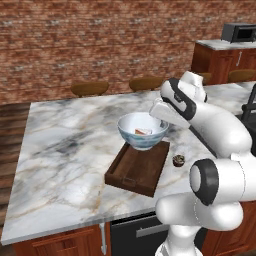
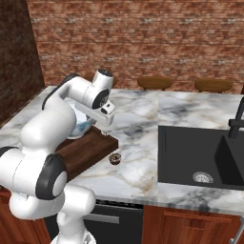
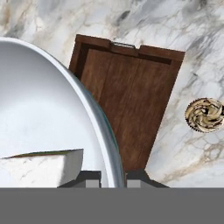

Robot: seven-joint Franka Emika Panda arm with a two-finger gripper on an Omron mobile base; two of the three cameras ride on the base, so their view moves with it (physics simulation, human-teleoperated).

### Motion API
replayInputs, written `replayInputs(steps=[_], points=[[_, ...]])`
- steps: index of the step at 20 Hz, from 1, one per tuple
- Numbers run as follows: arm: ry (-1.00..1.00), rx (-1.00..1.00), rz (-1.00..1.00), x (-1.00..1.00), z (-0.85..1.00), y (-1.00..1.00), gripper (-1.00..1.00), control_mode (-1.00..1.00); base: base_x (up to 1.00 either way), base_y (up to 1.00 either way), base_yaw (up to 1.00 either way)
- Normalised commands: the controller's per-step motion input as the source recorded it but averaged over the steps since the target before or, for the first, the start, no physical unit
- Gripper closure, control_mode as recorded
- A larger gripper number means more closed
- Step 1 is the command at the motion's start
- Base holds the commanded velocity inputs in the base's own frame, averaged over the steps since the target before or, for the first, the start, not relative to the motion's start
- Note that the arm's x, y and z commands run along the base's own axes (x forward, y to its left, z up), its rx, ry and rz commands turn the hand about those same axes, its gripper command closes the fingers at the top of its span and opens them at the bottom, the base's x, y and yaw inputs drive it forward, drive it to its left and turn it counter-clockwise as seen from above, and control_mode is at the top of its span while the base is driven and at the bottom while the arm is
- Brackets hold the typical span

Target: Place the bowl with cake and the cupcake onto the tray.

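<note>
Round glossy bowl (image 1: 143,131), slatted wooden tray (image 1: 137,170), swirl-topped cupcake (image 3: 204,115)

Left base view sits behind-left of the arm, looking fwd and down over the marble counter (image 1: 65,145). Right base view does the same from behind-right (both share the tray (image 1: 137,170) and cupcake (image 2: 114,158)). Hand view looks down close onto them.

No readable text, labels, brands, numbers or signs anywhere in views.
</note>
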Motion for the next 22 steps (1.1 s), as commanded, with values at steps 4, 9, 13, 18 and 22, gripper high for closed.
replayInputs(steps=[4,9,13,18,22], points=[[0.00,-0.08,0.00,0.02,-0.17,-0.02,1.00,-1.00,0.00,0.00,0.00],[0.00,-0.10,-0.01,0.26,-0.18,-0.06,1.00,-1.00,0.00,0.00,0.00],[0.00,-0.03,-0.01,0.56,-0.01,-0.02,1.00,-1.00,0.00,0.00,0.00],[0.01,0.00,-0.03,0.38,-0.04,-0.10,1.00,-1.00,0.00,0.00,0.00],[0.04,0.00,-0.02,0.01,-0.16,-0.27,1.00,-1.00,0.00,0.00,0.00]])
